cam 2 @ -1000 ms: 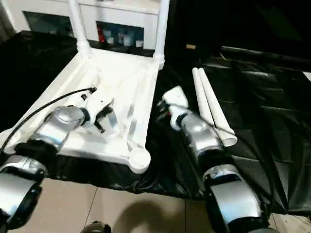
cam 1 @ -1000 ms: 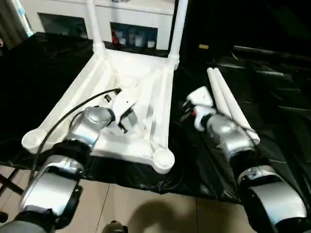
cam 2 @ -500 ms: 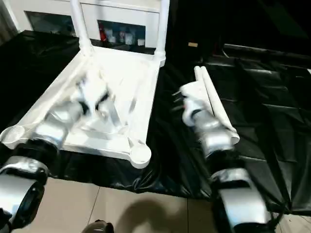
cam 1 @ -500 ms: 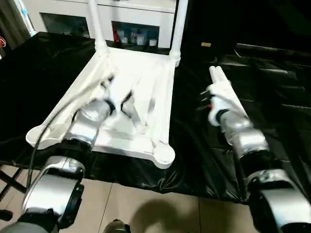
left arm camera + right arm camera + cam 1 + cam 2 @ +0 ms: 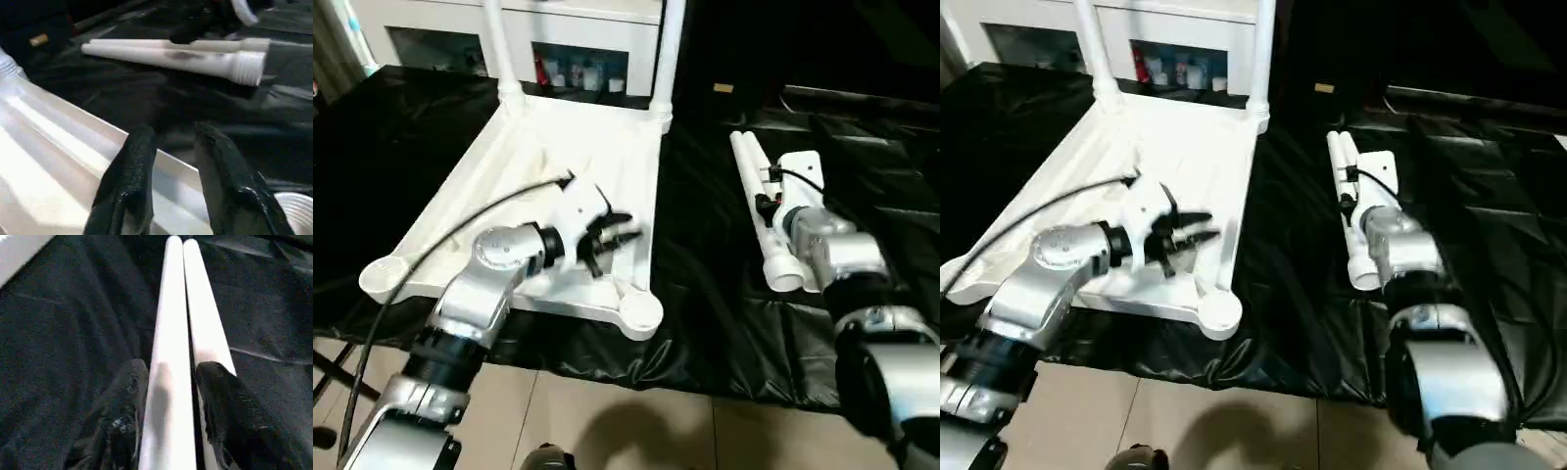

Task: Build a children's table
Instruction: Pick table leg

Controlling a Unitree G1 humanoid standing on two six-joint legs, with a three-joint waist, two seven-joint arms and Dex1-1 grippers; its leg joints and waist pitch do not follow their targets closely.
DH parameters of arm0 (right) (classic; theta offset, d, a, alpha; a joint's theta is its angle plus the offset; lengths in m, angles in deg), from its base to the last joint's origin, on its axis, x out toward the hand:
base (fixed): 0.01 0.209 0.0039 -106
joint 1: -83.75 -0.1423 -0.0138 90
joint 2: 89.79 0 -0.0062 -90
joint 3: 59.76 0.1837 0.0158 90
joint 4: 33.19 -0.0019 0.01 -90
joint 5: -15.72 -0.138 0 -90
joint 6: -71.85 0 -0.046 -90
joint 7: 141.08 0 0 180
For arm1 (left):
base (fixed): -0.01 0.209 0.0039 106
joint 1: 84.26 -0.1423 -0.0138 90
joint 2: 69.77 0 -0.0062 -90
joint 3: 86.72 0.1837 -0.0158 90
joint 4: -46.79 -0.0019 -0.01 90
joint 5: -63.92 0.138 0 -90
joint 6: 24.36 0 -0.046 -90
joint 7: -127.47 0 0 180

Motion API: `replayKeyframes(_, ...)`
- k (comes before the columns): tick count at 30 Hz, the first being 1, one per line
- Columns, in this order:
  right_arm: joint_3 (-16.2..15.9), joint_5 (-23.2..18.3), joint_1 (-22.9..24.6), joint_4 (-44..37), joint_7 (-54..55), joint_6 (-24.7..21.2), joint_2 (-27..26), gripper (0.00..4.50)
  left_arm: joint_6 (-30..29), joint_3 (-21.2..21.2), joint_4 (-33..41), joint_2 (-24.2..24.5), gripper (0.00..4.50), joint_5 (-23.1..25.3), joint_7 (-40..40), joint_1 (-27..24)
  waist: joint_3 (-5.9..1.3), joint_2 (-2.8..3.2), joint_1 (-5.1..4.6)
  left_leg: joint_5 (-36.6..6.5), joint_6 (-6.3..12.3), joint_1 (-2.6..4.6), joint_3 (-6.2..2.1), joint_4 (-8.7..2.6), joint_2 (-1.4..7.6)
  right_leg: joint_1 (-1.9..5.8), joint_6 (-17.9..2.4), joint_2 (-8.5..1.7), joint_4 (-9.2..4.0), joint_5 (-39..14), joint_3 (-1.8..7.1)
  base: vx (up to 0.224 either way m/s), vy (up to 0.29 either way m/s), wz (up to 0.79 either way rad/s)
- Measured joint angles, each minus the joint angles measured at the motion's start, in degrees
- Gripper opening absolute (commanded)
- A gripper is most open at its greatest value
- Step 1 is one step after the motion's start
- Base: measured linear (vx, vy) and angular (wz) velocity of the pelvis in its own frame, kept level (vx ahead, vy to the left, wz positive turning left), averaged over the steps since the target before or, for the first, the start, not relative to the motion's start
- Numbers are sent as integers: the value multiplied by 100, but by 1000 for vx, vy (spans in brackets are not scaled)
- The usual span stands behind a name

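The children's table top [image 5: 558, 132] lies upside down on a black sheet, with two white legs [image 5: 668, 59] standing in its far corner sockets. The near sockets [image 5: 641, 311] stand bare. My left gripper [image 5: 626, 227] hovers over the top's right rim [image 5: 146, 147], open, with nothing between its fingers [image 5: 134, 161]. Two loose legs [image 5: 752, 176] lie side by side to the right, flared ends [image 5: 783, 274] towards me. My right gripper [image 5: 168, 369] sits low over them, with its fingers [image 5: 129, 391] on either side of one leg [image 5: 171, 308].
A white cabinet with glass doors [image 5: 578, 34] stands behind the table top. The black sheet [image 5: 715, 264] covers the work area and ends at a tiled floor [image 5: 636, 421] in front. A black cable [image 5: 440, 235] arcs from my left wrist. A small tan object [image 5: 722, 89] lies far back.
My left gripper has gone from shut to open. My left gripper swung towards the table top's right rim. My right arm moved right and forward onto the two loose legs.
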Motion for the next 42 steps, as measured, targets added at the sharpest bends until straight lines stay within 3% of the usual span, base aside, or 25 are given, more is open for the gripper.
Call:
replayKeyframes(12, 90, -32, -209, 657, -40, -155, 69, 328, -438, 118, 465, 111, 301, 58, 16, -90, 0, 0, -7, 0, 0, -4, 0, 5, 0, -4, 0, 0, 4, 0, 1, 0, 0, 0)
replayKeyframes(15, 118, -64, -292, 799, -125, -296, 73, 333, -438, 157, 465, 123, 321, 143, -24, -97, 0, -1, -8, 0, 0, -5, 0, 10, 0, -7, 0, 0, 12, 0, 1, 0, 0, 0)
replayKeyframes(30, 453, -486, -526, 1249, -558, -1107, 78, 333, -663, 253, 661, 249, 321, 171, 114, -174, -4, -8, 0, 5, -5, -6, 0, 44, 3, -19, 1, -2, 61, 0, 6, 0, 0, 0)
replayKeyframes(31, 453, -491, -545, 1273, -558, -1137, 78, 306, -684, 259, 661, 254, 330, 169, 119, -174, -5, -9, -1, 5, -5, -6, 0, 45, 3, -20, 1, -2, 64, -1, 7, 0, 0, 0)
replayKeyframes(34, 451, -478, -556, 1299, -622, -1196, 90, 300, -711, 263, 663, 263, 330, 163, 164, -173, -8, -14, -1, 6, -7, -6, 0, 45, 3, -21, 1, -2, 65, -1, 7, 0, 0, 0)
replayKeyframes(42, 437, -444, -563, 1448, -872, -1231, 149, 216, -722, 265, 656, 266, 330, 163, 218, -165, -29, -47, 2, 7, -8, -4, -1, 47, 3, -19, 1, -2, 66, -1, 6, 0, 0, 0)
